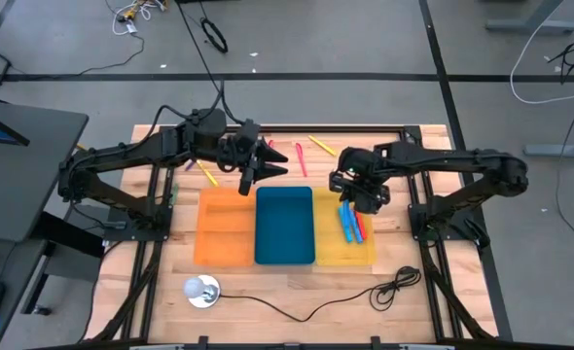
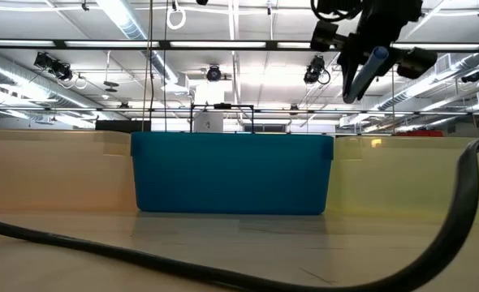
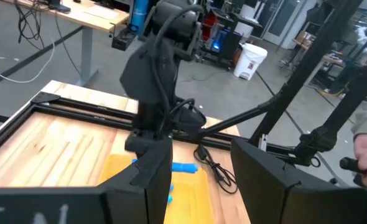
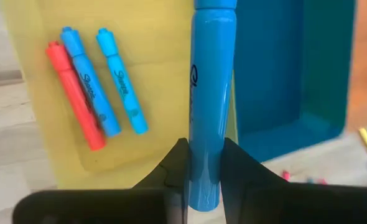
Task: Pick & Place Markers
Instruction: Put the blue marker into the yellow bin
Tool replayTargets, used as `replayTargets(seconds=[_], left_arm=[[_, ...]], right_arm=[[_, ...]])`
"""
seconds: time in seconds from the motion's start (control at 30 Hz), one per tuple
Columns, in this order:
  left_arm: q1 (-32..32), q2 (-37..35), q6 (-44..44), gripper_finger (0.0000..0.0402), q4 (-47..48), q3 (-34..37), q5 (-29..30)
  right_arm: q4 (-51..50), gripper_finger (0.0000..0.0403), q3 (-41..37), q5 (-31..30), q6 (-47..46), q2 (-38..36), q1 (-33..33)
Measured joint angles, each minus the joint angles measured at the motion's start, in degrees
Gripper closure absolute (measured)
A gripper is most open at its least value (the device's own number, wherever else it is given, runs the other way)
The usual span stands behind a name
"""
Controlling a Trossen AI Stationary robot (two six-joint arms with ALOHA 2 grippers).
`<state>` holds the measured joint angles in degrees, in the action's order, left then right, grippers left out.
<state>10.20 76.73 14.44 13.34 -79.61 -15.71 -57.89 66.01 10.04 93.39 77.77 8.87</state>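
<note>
Above yellow tray [image 1: 328, 248], near its blue-tray edge: right gripper [image 4: 203, 163], jaws clamped on blue marker [image 4: 209, 93], long axis running fwd from jaws, roughly parallel w/ three markers [image 4: 95, 87] lying below. Left gripper [image 1: 265, 160] waits farther back, jaws spread, empty.

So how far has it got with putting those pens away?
Three markers, one red and two blue, already lie in the yellow tray. The right claw holds a fourth, blue marker above that tray. Several loose markers are left on the table behind the trays, near the left claw.
</note>
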Motion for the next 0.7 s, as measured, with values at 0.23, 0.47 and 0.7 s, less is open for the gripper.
replayTargets(seconds=[0.23, 0.47, 0.7], left_arm=[[0.02, 0.02, -0.07, 0.0230, 0.47, 0.00, -0.01], [0.00, 0.02, 0.28, 0.0230, 0.49, 0.00, -0.01], [0.02, 0.02, 1.46, 0.0230, 0.60, 0.00, -0.04]], right_arm=[[0.70, 0.0356, -0.52, 0.02, 0.59, 4.83, -1.03], [2.31, 0.0356, -0.52, 0.48, 1.62, 9.50, -1.08], [4.45, 0.0356, -0.52, 0.46, 2.14, 13.83, -1.25]])
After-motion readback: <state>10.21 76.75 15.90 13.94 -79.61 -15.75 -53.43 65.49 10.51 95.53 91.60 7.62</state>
